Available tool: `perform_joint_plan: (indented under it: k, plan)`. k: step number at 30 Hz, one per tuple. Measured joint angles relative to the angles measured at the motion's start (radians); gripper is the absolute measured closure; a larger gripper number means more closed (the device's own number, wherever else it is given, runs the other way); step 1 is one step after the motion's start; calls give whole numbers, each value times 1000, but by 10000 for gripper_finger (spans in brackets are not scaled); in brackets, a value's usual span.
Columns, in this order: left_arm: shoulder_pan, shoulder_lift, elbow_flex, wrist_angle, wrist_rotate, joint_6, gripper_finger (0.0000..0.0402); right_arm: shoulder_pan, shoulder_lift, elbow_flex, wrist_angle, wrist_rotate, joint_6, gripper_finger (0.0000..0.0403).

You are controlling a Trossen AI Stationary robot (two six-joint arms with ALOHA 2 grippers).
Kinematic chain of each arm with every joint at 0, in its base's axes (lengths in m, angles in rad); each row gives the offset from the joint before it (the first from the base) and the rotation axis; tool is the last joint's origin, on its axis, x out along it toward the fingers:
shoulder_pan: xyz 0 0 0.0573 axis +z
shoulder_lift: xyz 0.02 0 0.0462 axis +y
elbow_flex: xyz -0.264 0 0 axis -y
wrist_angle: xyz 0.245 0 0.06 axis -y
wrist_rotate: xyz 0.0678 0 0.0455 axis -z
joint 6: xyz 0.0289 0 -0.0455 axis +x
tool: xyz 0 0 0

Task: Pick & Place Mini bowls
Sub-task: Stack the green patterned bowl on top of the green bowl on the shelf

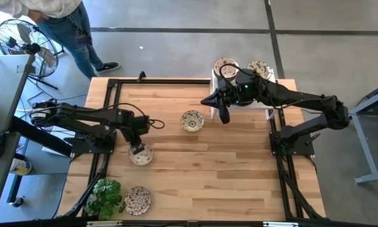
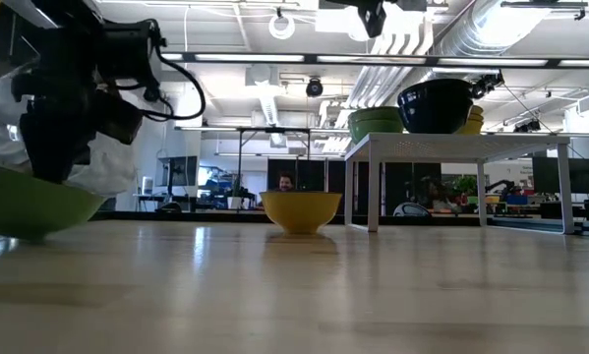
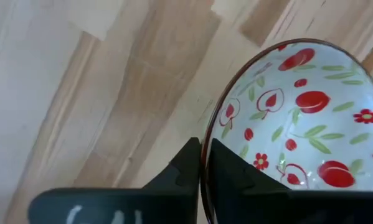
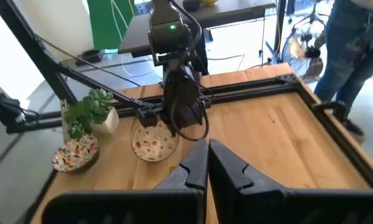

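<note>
1. Wooden table [image 1: 239, 176] with several mini bowls spread around it. One bowl [image 1: 141, 154] sits near the left side, under the left gripper [image 1: 136, 149]. One more bowl [image 1: 137, 200] sits in the near left corner, beside a little green plant [image 1: 105, 194]. A third bowl [image 1: 192, 120] sits alone in the middle. More bowls [image 1: 226, 65] sit at the far right on the white stand [image 1: 214, 81].
2. I think the job is only partly done. The bowls on the stand look put away, the left one is being handled, and the middle one and the corner one still look left to do.
3. The left gripper's two fingers are squeezed on the rim of the left bowl. One finger is inside the rim and one is outside.
4. The right gripper [image 1: 223, 113] hangs over the table just in front of the stand. Its fingers are pressed together and hold nothing.
5. The left wrist view shows the pinch on the rim and the red fruit and flowers inside the bowl. From above, the arm hides that pinch.
6. The right wrist view shows the left arm, its bowl, the corner bowl and the plant all at once.
7. Only the view from above and the low view show the bowls on the stand.
</note>
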Motion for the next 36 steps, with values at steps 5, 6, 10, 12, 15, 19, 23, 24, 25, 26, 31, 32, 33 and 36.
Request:
perform_joint_plan:
  k: [5, 6, 10, 12, 15, 19, 23, 24, 25, 26, 31, 32, 33, 36]
  plan:
    - [0, 0, 56, 50, 23, -113, 393, 36, -18, 0, -18, 27, 61, 402]
    - [0, 0, 70, 70, 22, -138, 394, 54, -23, 0, -22, 49, 62, 402]
    - [0, 28, 109, 209, 34, -238, 391, 144, -41, 0, -50, 148, 88, 402]
    - [0, 70, 122, 246, 33, -252, 393, 194, -43, 0, -67, 207, 123, 402]
    - [0, 132, 149, 300, 41, -252, 396, 274, -48, 0, -85, 290, 180, 403]
    - [-24, 237, 185, 420, 40, -253, 395, 369, -49, 0, -118, 377, 228, 403]
    - [-46, 359, 250, 512, 30, -315, 395, 425, -49, 0, -133, 436, 247, 403]
    - [-53, 388, 271, 527, 21, -339, 395, 434, -49, 0, -133, 437, 245, 403]
    - [-61, 412, 290, 531, 1, -362, 395, 442, -49, 0, -133, 438, 242, 403]
    - [-70, 431, 307, 530, -18, -381, 395, 449, -49, 0, -133, 438, 239, 403]
    - [-116, 525, 415, 556, -112, -520, 395, 473, -49, 0, -136, 398, 209, 403]
    - [-123, 541, 431, 553, -135, -535, 395, 478, -49, 0, -139, 384, 202, 403]
    - [-130, 552, 445, 546, -161, -540, 395, 484, -49, 0, -142, 373, 196, 403]
    - [-147, 599, 501, 560, -228, -568, 395, 506, -49, 0, -147, 366, 169, 403]
